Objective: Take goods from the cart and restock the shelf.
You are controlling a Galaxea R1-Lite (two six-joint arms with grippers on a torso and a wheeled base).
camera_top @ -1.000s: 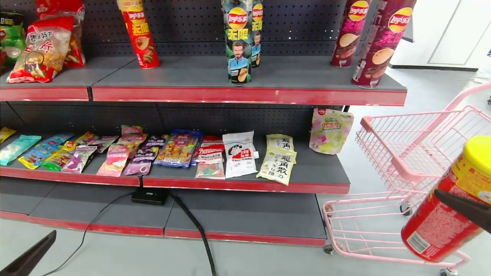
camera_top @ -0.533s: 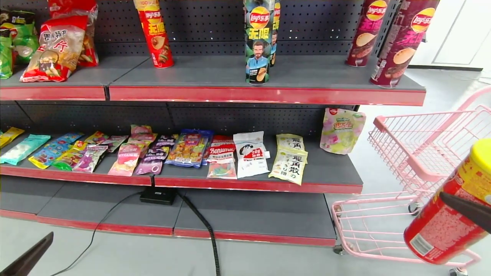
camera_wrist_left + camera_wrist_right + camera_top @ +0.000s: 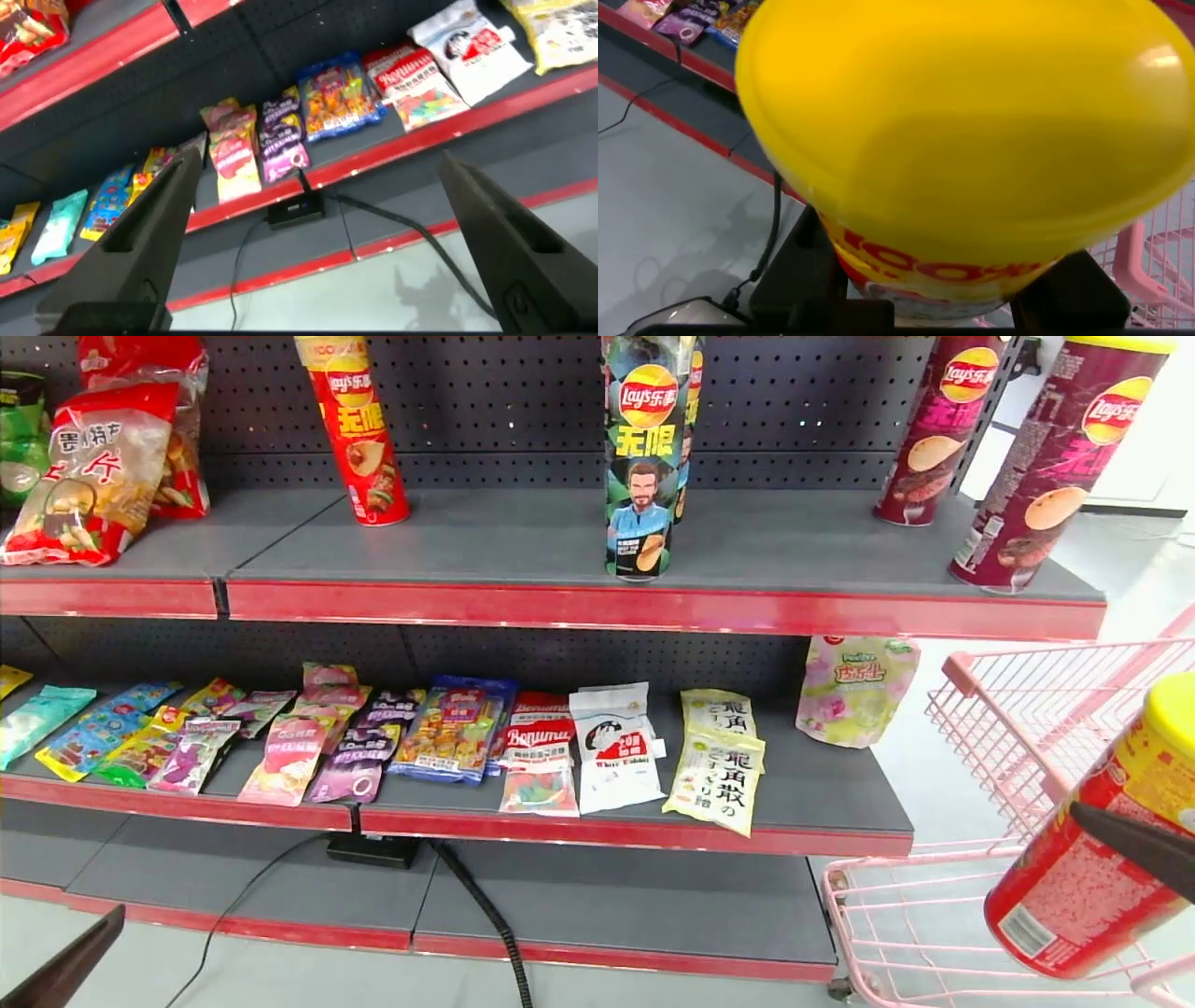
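chip tubes (image 3: 644, 457) on top shelf (image 3: 467, 532), packets (image 3: 448, 728) below — cart (image 3: 962, 674) right

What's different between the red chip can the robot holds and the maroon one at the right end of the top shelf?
The red chip can is bright red; the maroon chip can is dark purplish red. The red chip can is tilted, while the maroon chip can stands upright. The red chip can is gripped in the right tool; the maroon chip can rests on the top shelf. Both are tall tubes with yellow lids.
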